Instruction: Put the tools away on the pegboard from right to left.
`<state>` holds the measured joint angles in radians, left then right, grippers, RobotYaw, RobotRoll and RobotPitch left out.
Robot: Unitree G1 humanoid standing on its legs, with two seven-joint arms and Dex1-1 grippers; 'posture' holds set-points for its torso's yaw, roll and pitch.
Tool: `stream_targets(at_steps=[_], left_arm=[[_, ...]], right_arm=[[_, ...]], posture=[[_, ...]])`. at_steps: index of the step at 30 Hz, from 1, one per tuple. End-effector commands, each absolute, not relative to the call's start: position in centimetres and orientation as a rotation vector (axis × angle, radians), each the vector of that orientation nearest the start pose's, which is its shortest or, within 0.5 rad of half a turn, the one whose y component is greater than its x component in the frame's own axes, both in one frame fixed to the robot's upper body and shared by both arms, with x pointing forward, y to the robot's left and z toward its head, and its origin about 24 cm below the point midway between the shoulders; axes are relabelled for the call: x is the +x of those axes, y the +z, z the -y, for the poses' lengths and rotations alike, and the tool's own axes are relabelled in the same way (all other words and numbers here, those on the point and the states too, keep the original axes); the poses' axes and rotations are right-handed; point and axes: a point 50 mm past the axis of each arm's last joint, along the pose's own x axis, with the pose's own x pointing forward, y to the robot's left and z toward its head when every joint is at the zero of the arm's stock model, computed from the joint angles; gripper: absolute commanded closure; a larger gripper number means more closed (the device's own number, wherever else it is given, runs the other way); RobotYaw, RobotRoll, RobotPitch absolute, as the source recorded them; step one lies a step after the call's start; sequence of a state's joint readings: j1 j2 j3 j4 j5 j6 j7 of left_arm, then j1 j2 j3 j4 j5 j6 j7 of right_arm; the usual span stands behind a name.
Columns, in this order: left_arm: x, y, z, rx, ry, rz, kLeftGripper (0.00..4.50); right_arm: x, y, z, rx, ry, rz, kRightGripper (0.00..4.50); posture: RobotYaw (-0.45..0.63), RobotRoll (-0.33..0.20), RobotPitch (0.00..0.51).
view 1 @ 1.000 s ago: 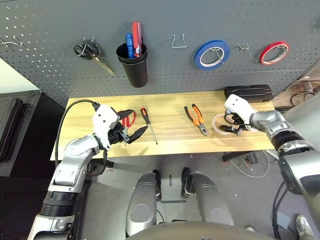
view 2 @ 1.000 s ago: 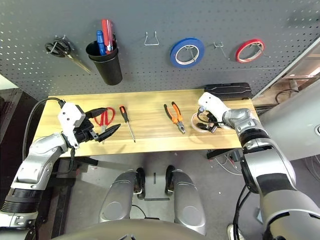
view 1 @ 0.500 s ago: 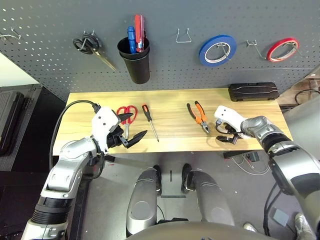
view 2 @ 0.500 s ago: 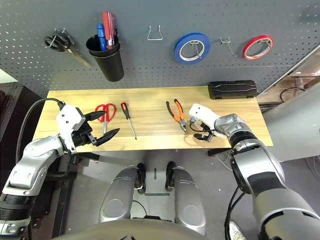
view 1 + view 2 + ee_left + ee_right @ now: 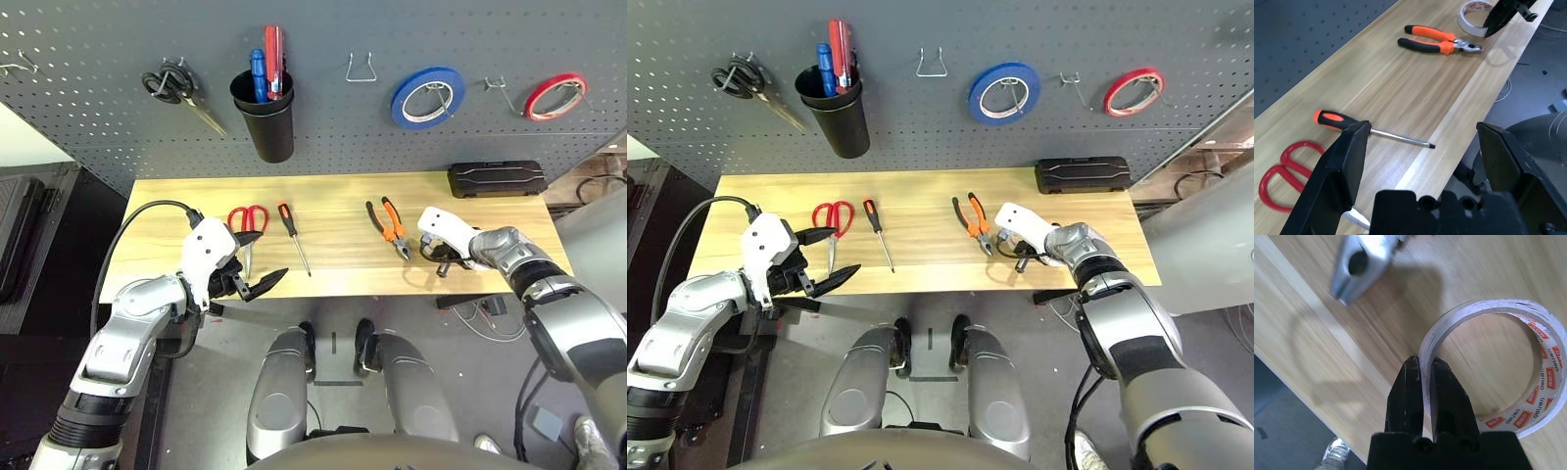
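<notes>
Pinched, the seemingly tilted white tape roll [image 5: 1498,367] shows printed red lettering.

The table [image 5: 333,191] is light wood with a smooth, slightly satin grain. The pegboard [image 5: 323,127] looks like matt dark grey sheet with bare metal hooks. The white tape roll [image 5: 1508,382] is thin glossy film on a printed paper core. The pliers [image 5: 1440,41] have rubbery orange-and-black grips and dull steel jaws. The scissors [image 5: 1278,171] have shiny red plastic loops.

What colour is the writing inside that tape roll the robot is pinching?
Red lettering on the white tape roll's inner ring, clearest in the right wrist view, where the right gripper clamps its wall.
</notes>
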<state>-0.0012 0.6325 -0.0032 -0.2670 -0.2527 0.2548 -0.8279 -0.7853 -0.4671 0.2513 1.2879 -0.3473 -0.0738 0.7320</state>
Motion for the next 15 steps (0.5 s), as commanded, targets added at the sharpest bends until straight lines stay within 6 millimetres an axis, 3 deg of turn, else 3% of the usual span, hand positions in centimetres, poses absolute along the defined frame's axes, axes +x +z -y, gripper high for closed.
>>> stream_targets(at_steps=[1, 6, 15], left_arm=[[23.3, 10.6, -18.6, 0.270, -0.935, -0.075, 0.00], [23.2, 12.1, -17.2, 0.187, -0.991, 0.046, 0.00], [23.2, 13.9, -15.5, 0.138, -1.068, 0.181, 0.00]], right_arm=[[32.8, 1.6, 26.2, -0.715, 0.621, -0.735, 4.47], [32.0, 2.7, 27.7, -0.690, 0.510, -0.468, 4.47], [27.5, 3.4, 27.9, -0.717, 0.384, 0.001, 4.47]], posture=[[0.17, 0.000, 0.288], [0.15, 0.000, 0.269], [0.15, 0.000, 0.207]])
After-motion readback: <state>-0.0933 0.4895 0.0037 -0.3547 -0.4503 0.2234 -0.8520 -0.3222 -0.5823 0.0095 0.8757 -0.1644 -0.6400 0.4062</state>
